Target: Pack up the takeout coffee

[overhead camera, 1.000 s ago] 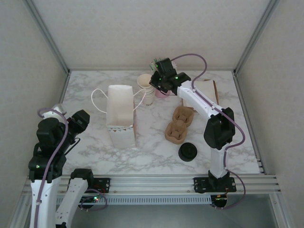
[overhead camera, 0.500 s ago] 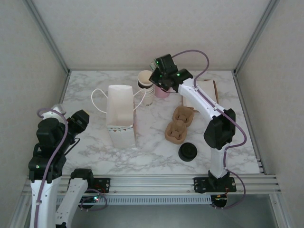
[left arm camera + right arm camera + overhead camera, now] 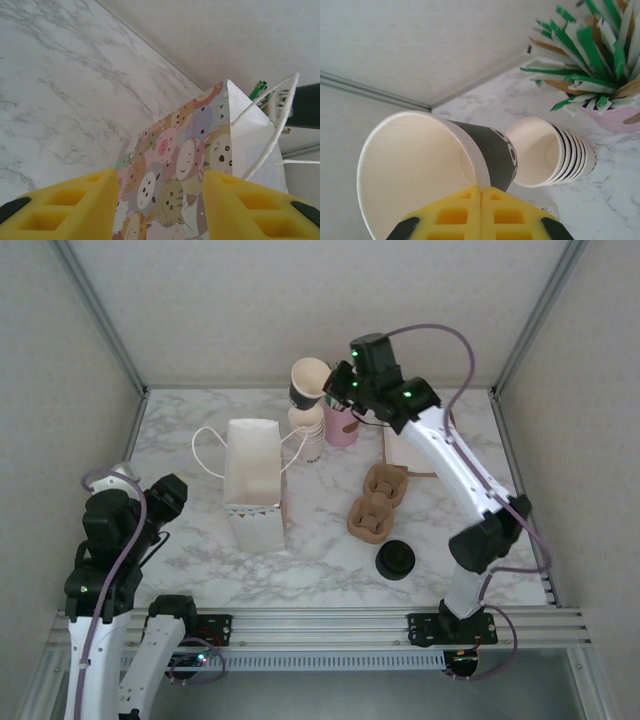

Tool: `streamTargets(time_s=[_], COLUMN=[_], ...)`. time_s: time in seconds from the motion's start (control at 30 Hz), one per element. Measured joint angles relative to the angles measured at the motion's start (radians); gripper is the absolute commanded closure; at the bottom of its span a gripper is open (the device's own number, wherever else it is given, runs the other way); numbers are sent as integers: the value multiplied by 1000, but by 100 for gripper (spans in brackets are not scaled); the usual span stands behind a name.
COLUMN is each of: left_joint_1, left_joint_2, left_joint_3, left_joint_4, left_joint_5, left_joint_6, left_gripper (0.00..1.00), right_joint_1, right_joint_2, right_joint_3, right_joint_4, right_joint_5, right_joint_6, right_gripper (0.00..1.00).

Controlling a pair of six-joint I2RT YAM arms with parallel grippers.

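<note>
My right gripper is shut on the rim of a lidless paper cup with a black band, held tilted in the air above the stack of cream cups. The takeout coffee, a cup capped with a black lid, is out of view. A loose black lid lies on the table near the front. The brown cup tray sits mid-table. At the left edge my left gripper stands open, facing the cartoon-printed paper bag.
A pink holder of straws and stirrers stands right of the cup stack. A flat white-and-brown packet lies at the back right. The bag's white handles loop out on the marble table.
My right gripper has risen up and to the right, lifting one cup off the stack. The left arm has barely moved.
</note>
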State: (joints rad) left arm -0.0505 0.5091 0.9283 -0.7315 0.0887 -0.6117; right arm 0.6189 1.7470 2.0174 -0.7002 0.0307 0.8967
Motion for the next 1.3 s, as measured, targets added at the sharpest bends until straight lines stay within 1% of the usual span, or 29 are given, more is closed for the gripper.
streamTargets(time_s=[0.13, 0.27, 0.37, 0.5, 0.7, 0.87, 1.1, 1.3], left_joint_1=[0, 0, 0, 0, 0, 0, 0, 0], left_joint_2=[-10, -16, -26, -45, -71, -86, -112, -113], left_joint_3=[-23, -42, -60, -84, -130, -134, -161, -178], left_joint_4=[13, 19, 24, 30, 38, 32, 21, 13], left_joint_5=[-19, -40, -61, -84, -106, -129, -132, -132], left_joint_6=[-18, -37, -60, -93, -138, -153, -161, -161], left_gripper=[54, 53, 55, 56, 55, 55, 55, 55], right_joint_1=[4, 4, 4, 8, 57, 110, 150, 153], right_joint_2=[-200, -406, -507, -566, -568, -536, -422, -306], right_joint_3=[-108, -288, -415, -559, -716, -800, -842, -842], right_joint_4=[2, -4, -44, -85, -89, -13, 63, 76], right_joint_5=[31, 79, 104, 107, 77, 24, -5, -5], right_joint_6=[-19, -31, -34, -40, -73, -86, -85, -82], right_gripper=[100, 100, 100, 100, 100, 100, 100, 100])
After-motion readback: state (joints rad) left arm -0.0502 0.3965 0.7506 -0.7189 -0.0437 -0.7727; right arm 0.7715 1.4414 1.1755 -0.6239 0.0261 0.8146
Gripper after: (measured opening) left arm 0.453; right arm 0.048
